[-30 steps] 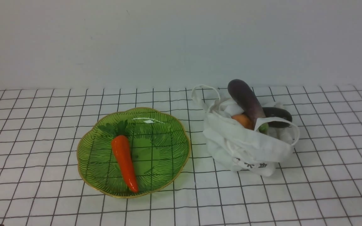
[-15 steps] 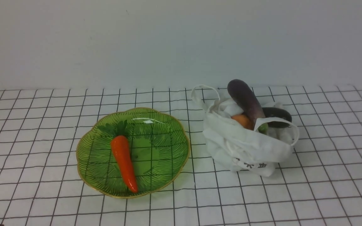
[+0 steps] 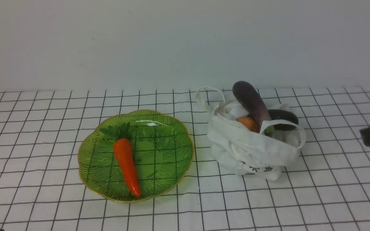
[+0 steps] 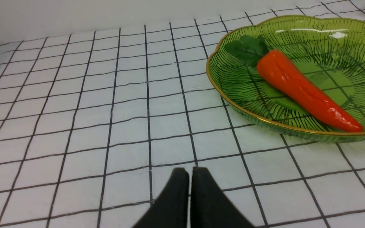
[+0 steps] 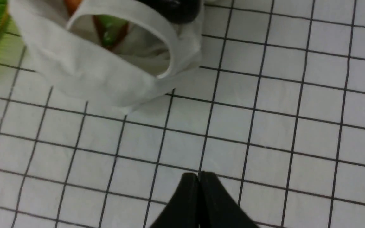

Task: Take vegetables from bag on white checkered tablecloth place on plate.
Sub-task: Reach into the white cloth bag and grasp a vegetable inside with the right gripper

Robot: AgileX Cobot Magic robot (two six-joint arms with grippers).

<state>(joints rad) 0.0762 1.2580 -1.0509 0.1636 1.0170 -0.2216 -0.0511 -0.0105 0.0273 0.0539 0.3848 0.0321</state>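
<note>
The white cloth bag (image 3: 252, 150) sits on the checkered tablecloth (image 3: 332, 179) right of centre. A long purple eggplant (image 3: 251, 99), a blackish oblong vegetable (image 3: 284, 119) and an orange rounded one (image 3: 247, 123) stick out of its mouth. The green plate (image 3: 169, 144) lies left of it and holds an orange carrot (image 3: 127, 165). My right gripper (image 3: 363, 134) shows at the right edge, shut and empty, apart from the bag (image 5: 106, 69); its tips (image 5: 199, 175) are together. My left gripper (image 4: 190, 171) is shut and empty, over bare cloth beside the plate (image 4: 233, 85).
A plain white wall rises behind the table. The checkered cloth covers the whole surface in front of and around the plate and the bag.
My right gripper has come into the front view at the right edge, moving toward the bag. The bag, vegetables, plate and carrot have not moved.
</note>
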